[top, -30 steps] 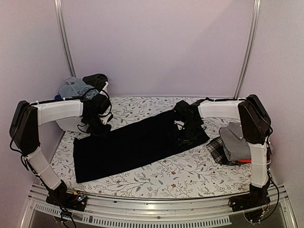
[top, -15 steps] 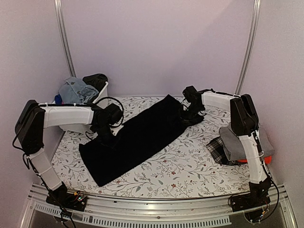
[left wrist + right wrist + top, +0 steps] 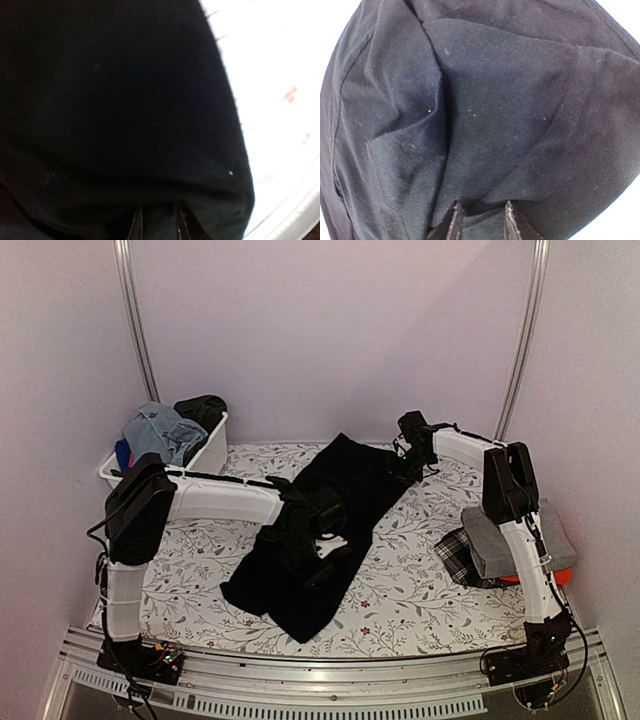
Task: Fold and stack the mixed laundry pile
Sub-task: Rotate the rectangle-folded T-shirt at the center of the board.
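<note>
Near centre: left jaws nearly closed, resting on black garment (image 3: pixel 355 485) bunched diagonally across floral tabletop (image 3: pixel 410 590) | right edge: grey shirt (image 3: pixel 505 540) folded atop plaid cloth (image 3: pixel 455 555), red shirt (image 3: pixel 540 578) peeking beneath | far: right jaws narrow, resting on garment's far end | far left: white tub (image 3: pixel 212 452) holding blue denim pieces (image 3: pixel 160 430)
</note>
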Controlling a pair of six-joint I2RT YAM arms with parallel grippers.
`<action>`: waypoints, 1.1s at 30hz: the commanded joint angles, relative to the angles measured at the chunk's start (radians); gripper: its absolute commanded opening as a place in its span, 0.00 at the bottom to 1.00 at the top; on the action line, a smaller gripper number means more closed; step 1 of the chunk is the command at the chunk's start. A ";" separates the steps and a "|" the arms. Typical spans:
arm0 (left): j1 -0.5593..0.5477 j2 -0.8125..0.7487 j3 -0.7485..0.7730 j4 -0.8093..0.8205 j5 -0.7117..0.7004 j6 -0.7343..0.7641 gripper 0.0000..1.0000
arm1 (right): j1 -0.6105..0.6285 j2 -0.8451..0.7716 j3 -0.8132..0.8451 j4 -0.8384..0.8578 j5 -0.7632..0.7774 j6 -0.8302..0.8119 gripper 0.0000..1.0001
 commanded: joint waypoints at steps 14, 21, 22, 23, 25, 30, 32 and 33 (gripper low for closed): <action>0.280 -0.344 -0.101 0.139 0.166 -0.155 0.38 | 0.170 -0.433 -0.380 0.138 -0.142 0.034 0.57; 0.348 -0.395 -0.221 0.156 0.030 -0.115 0.38 | 0.336 -0.370 -0.457 0.114 -0.034 0.117 0.51; 0.348 -0.400 -0.230 0.159 0.018 -0.115 0.38 | 0.338 -0.358 -0.456 0.116 -0.024 0.129 0.50; 0.349 -0.405 -0.239 0.164 0.000 -0.121 0.38 | 0.338 -0.341 -0.453 0.120 -0.008 0.145 0.50; 0.350 -0.412 -0.258 0.181 -0.027 -0.130 0.38 | 0.339 -0.321 -0.439 0.129 0.027 0.154 0.50; 0.346 -0.368 -0.309 0.207 -0.044 -0.120 0.37 | 0.321 -0.299 -0.366 0.128 0.062 0.125 0.51; 0.336 -0.344 -0.331 0.200 -0.075 -0.114 0.37 | 0.301 -0.306 -0.360 0.130 0.076 0.116 0.51; 0.330 -0.332 -0.336 0.198 -0.093 -0.110 0.37 | 0.289 -0.314 -0.364 0.138 0.078 0.116 0.52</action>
